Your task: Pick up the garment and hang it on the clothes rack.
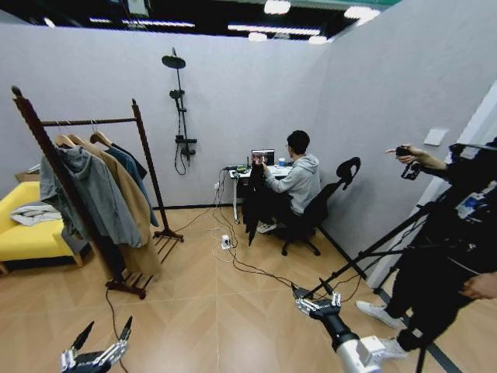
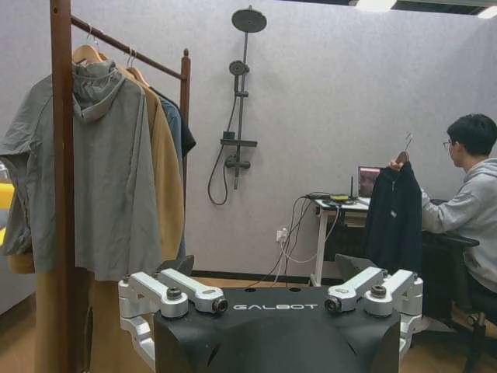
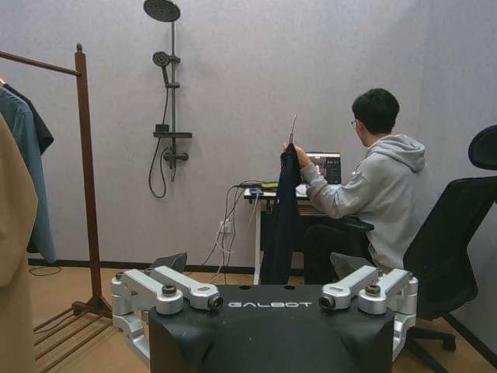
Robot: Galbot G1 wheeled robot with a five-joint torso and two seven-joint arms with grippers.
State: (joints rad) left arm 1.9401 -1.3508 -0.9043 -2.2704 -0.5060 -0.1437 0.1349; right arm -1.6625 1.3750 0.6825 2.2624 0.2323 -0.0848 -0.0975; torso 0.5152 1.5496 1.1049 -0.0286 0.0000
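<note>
The garment (image 1: 254,203), a long black coat on a hanger, hangs from the raised hand of a person seated at a desk across the room; it also shows in the left wrist view (image 2: 394,221) and the right wrist view (image 3: 283,217). The clothes rack (image 1: 89,122) stands at the left, its rail holding a grey hoodie, a tan coat and a blue jacket. My left gripper (image 1: 101,342) is open low at the left, well short of the rack. My right gripper (image 1: 314,295) is open low at the right, far from the garment.
A yellow sofa (image 1: 23,233) sits behind the rack. Cables (image 1: 233,260) trail over the wooden floor toward the desk (image 1: 241,175). An office chair (image 1: 322,206) holds the seated person. A tripod (image 1: 373,252) and a standing person crowd the right side.
</note>
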